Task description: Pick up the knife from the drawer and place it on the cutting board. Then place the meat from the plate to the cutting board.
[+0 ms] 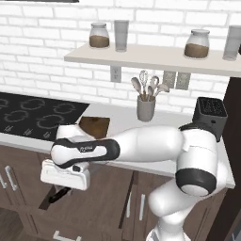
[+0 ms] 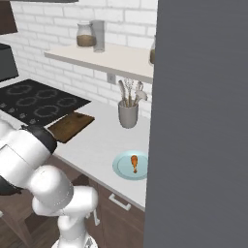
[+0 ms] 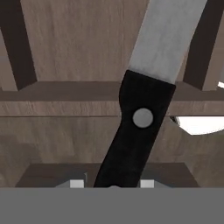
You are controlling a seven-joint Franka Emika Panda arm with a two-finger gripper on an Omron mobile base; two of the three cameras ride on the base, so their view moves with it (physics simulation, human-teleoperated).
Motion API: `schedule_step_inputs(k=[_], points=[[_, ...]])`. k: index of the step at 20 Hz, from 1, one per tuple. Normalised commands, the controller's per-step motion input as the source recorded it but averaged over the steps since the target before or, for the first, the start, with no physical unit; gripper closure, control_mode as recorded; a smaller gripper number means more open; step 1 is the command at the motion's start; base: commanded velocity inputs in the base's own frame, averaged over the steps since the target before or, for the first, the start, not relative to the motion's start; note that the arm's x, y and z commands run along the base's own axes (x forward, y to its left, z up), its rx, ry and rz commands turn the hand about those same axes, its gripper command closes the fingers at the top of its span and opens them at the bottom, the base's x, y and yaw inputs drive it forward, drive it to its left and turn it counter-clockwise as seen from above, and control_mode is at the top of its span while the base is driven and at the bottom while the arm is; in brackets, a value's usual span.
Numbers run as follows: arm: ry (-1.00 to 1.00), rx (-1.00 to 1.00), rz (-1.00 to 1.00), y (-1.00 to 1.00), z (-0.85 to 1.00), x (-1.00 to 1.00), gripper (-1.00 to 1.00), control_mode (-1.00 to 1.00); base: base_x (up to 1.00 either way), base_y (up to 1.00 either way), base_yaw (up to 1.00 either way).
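I am holding the small kitchen knife with the black handle and thin silver-grey blade [image 3: 144, 109] in my two-finger gripper [image 3: 112, 186], its handle running up from between my two fingertips [image 3: 77, 183] and the blade pointing away beyond them. My fingers are clenched on the butt of that handle, as far as the hand view lets me judge. In the left base view, my gripper [image 1: 60, 194] is hanging low in front of the dark brown cabinet fronts, below the counter edge, with the knife [image 1: 59, 195] slanting down beneath it.

The flat rectangular dark brown wooden cutting board [image 1: 94, 126] is lying on the pale counter above and behind my hand, just beside the black glass cooktop [image 1: 33, 115]. The small orange-brown drumstick-shaped meat [image 2: 134, 163] is waiting on the small round pale light-blue plate [image 2: 121, 167], well off to the far side of the board, past the grey utensil holder [image 2: 128, 114].

I judge the step in hand to be carrying the knife up to the board. To do it well, I am planning to lift straight up first so the blade clears the counter lip, keep my grip firm since I hold only the handle's end, then lower the blade flat onto the board before letting go.
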Motion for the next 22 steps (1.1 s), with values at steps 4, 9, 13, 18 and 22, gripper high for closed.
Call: schedule_step_inputs(k=[4, 9, 13, 18, 22], points=[[-0.01, -0.03, 0.06, 0.00, 1.00, 0.04, 1.00, -1.00, 0.00, 0.00, 0.00], [-0.02, -0.02, 0.09, -0.15, 0.78, 0.50, 1.00, -1.00, 0.00, 0.00, 0.00], [0.00, 0.00, 0.17, -0.31, 0.09, 1.00, 1.00, -1.00, 0.00, 0.00, 0.00], [0.00, -0.01, 0.26, -0.42, -0.06, 1.00, 1.00, -1.00, 0.00, 0.00, 0.00], [0.02, -0.01, 0.29, -0.41, -0.22, 1.00, 1.00, -1.00, 0.00, 0.00, 0.00]])
